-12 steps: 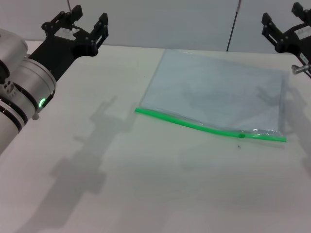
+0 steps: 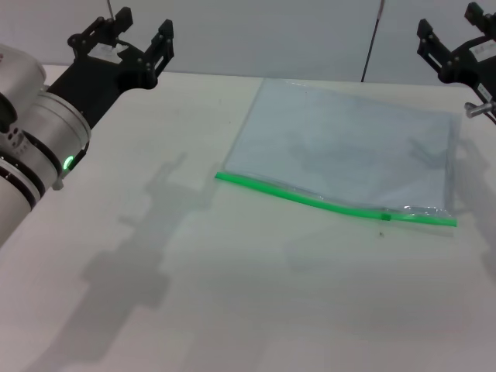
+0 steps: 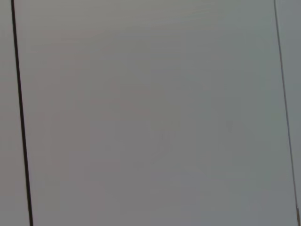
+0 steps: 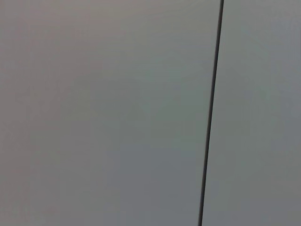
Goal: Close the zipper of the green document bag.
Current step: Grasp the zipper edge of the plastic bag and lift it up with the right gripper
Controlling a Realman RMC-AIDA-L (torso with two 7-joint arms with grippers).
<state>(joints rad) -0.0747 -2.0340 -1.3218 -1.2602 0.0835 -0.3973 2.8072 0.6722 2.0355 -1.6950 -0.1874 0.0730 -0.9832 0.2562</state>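
Left gripper (image 2: 120, 43) far-left, right gripper (image 2: 457, 46) far-right: jaws apart, holding nothing. Risk: unpinned green document bag (image 2: 349, 143) slides when zipper (image 2: 333, 203) is pulled.

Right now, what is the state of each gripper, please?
Left gripper: open, holding nothing, raised above the white table's far left.
Right gripper: open, holding nothing; raised at far right.

White table (image 2: 232, 294), matte, crossed by soft grey shadows. Behind it a plain pale grey wall (image 2: 271, 35), split by thin dark vertical seams (image 4: 210, 113). Even, diffuse light.
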